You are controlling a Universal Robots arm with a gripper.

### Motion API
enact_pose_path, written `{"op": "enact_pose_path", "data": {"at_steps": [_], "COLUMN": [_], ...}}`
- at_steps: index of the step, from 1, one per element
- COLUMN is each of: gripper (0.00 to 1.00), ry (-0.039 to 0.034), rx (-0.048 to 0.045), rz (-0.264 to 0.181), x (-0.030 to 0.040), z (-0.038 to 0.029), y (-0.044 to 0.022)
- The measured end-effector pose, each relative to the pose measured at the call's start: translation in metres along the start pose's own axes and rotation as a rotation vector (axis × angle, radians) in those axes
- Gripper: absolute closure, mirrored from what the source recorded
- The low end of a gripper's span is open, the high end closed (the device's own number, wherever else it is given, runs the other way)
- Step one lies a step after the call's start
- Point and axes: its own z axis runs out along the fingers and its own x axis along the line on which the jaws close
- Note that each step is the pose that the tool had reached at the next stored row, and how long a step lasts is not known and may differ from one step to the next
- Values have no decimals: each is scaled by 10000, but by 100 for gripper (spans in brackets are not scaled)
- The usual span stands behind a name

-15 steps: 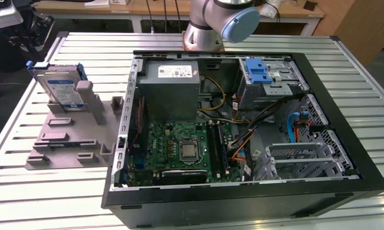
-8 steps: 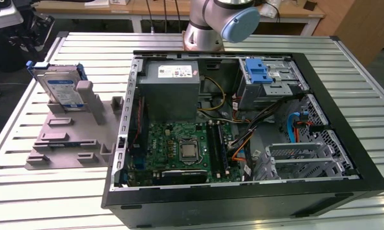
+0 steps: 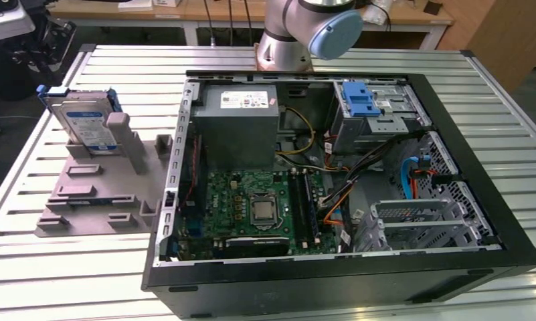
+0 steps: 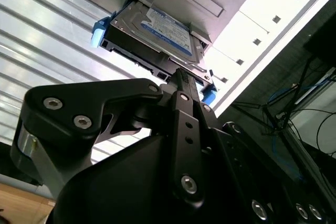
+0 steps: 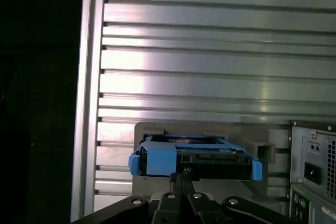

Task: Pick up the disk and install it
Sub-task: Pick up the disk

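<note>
The disk (image 3: 85, 127) stands on edge in a grey holder (image 3: 98, 194) at the exterior view's left, beside the open computer case (image 3: 482, 174). It is silver with a blue-and-white label and sits in a blue bracket. In the second wrist view the disk (image 4: 157, 30) lies just past the tips of my gripper (image 4: 181, 74). The black fingers are pressed together with nothing between them. The first wrist view has the disk (image 5: 191, 158) edge-on, blue bracket towards the camera, directly beyond my gripper (image 5: 178, 178). I cannot tell whether the tips touch it.
Inside the case are a green motherboard (image 3: 259, 207), a grey power supply (image 3: 241, 124) and a drive bay with a blue latch (image 3: 361, 100). The arm's base (image 3: 286, 40) stands behind the case. The slatted metal table (image 3: 508, 107) ends just left of the holder.
</note>
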Motion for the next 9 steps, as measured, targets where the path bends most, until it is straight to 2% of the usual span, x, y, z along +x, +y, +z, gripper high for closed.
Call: {"op": "enact_pose_path", "data": {"at_steps": [1,9], "gripper": [89,89], "ry": [10,26], "rx": [-2,-4], "rz": [-235,-627], "x": [0,0], "z": [0,0], "y": [0,0]}}
